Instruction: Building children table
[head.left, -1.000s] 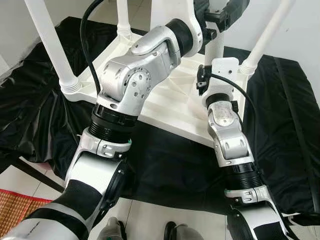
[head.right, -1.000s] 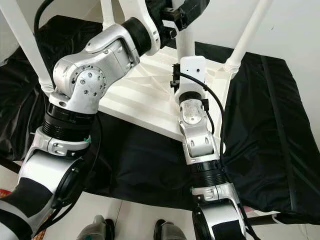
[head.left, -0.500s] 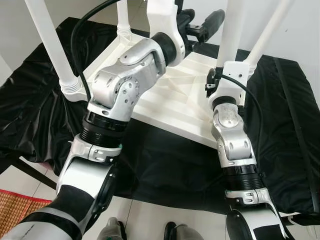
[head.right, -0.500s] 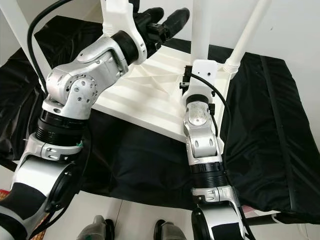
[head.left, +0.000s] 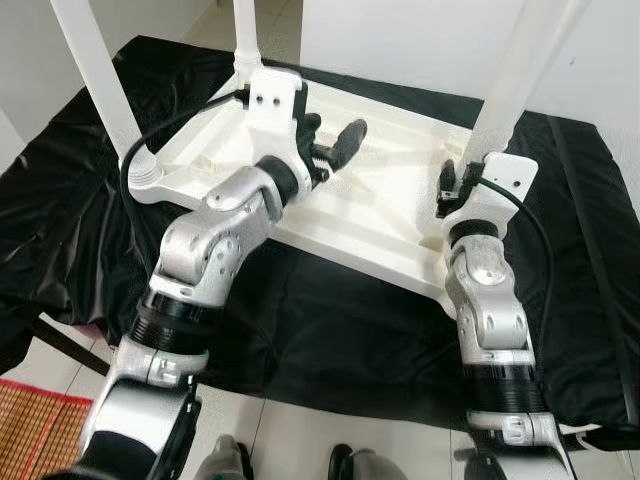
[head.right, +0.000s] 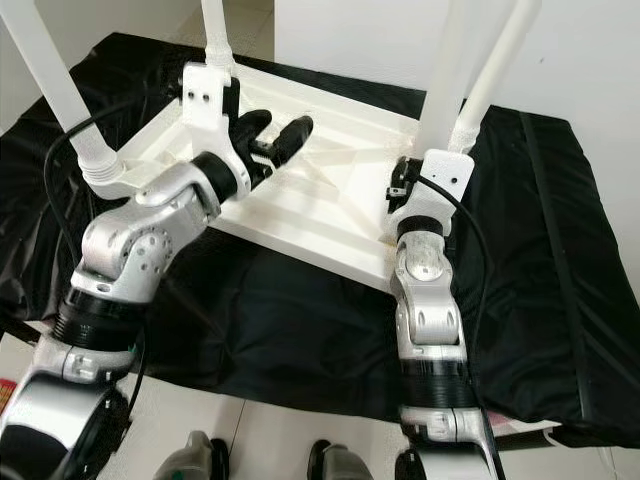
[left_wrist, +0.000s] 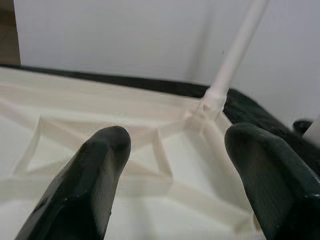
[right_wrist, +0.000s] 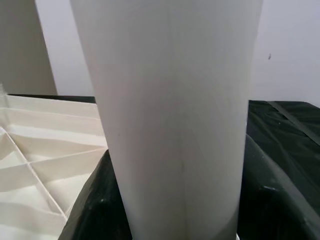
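Left eye view: upturned white ribbed table (head.left: 385, 215); right gripper (right_wrist: 175, 200) jaws clasp leg (right_wrist: 170, 100), left gripper (left_wrist: 175, 165) jaws wide.

White table (head.left: 375, 215), black sheet (head.left: 330, 330)

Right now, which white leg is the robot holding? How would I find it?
Find the white table lying upside down on the black cloth, legs pointing up. Go to its near corner on the robot's right: the leg there is clasped by the right end effector. The other legs stand alone, and the left end effector hovers open, holding nothing.
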